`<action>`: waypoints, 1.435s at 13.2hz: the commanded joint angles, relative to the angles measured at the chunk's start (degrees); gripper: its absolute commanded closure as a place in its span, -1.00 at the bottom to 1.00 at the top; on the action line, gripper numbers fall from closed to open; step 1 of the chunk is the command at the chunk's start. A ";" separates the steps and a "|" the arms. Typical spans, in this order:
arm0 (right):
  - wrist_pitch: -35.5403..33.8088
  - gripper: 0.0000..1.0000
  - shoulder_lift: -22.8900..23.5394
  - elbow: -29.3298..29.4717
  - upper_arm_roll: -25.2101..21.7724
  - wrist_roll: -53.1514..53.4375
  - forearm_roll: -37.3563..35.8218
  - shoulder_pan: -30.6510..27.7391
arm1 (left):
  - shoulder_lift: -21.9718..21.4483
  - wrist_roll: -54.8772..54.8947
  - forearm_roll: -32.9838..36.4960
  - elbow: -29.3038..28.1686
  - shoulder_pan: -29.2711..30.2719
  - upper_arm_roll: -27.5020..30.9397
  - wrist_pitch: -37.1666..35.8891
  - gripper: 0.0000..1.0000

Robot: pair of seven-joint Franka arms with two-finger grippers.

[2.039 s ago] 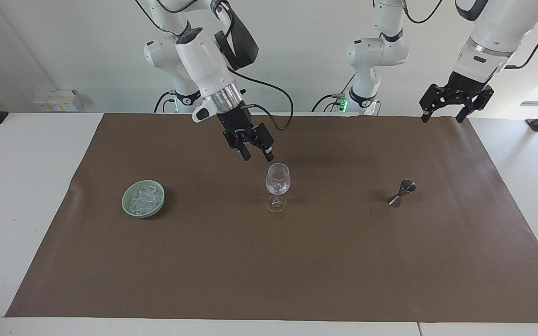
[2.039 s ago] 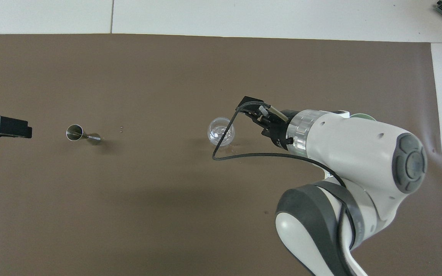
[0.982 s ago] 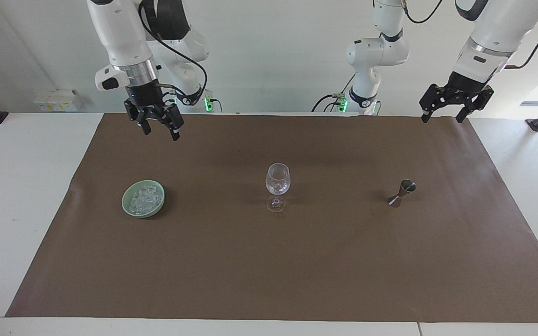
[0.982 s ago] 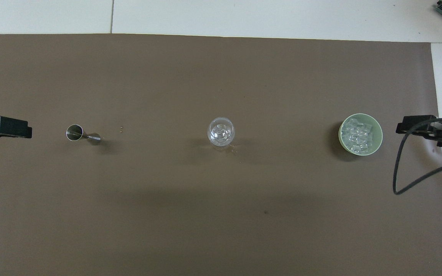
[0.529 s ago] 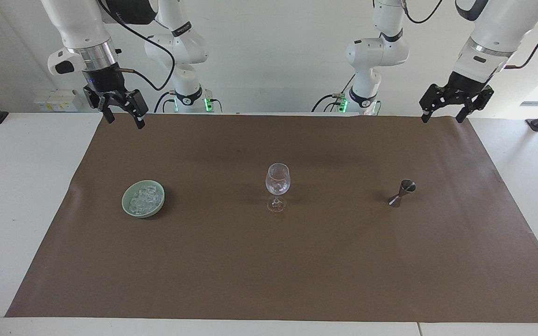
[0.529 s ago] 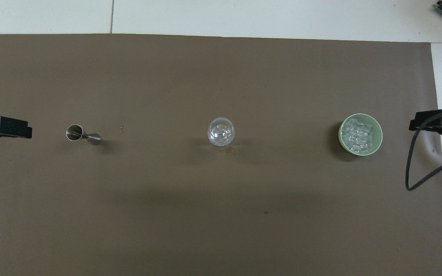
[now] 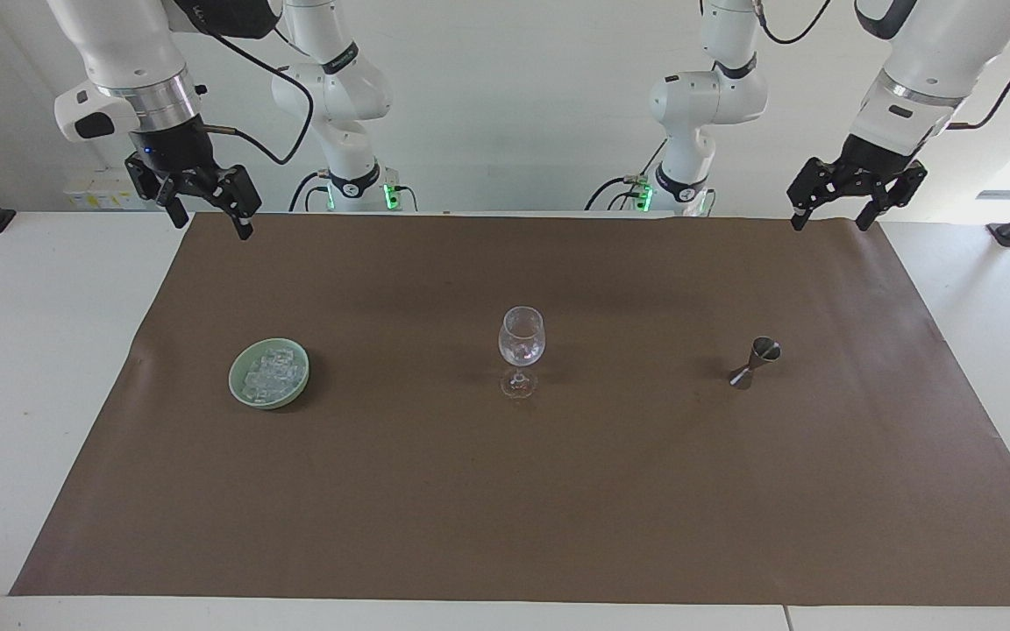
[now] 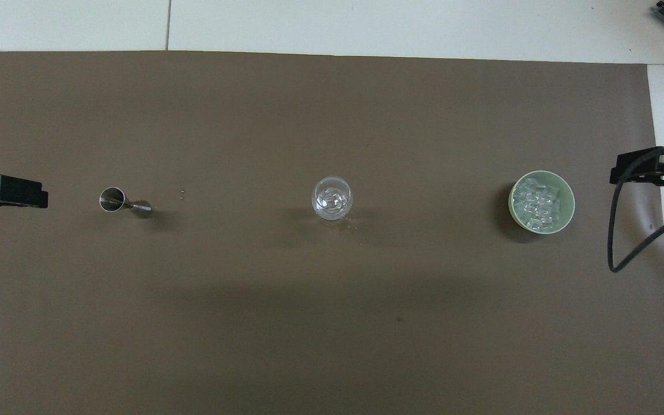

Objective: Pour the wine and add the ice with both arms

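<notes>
Facing view: I am seeing my black two-finger right gripper (image 7: 207,215) hanging wide open and empty over the table corner, well apart from the clear glassy ice chunks (image 7: 273,373) lying in the pale green bowl (image 7: 242,392); my left gripper (image 7: 829,219) is waiting, likewise open.

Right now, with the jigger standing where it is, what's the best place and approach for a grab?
Take the jigger at its narrow waist, where the two cones meet. It stands upright on the brown mat, open mouth up, so come in level from the side, not from above. The open left pincer, hanging at that end of the table, looks best placed.
</notes>
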 commanded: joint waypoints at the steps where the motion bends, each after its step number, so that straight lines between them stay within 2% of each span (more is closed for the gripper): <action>1: -2.80 -1.00 1.38 3.28 0.22 -1.23 -0.67 0.36 | -1.47 0.61 0.18 -1.43 0.03 0.17 -0.37 -1.00; 5: -2.11 -1.00 0.34 0.57 0.31 -1.06 -0.41 1.59 | -1.56 0.61 0.18 -1.43 0.03 0.17 -0.37 -1.00; 19: -1.75 -1.00 0.25 0.92 -0.30 -1.50 -0.23 0.27 | -1.56 0.61 0.09 -1.43 0.03 0.17 -0.37 -1.00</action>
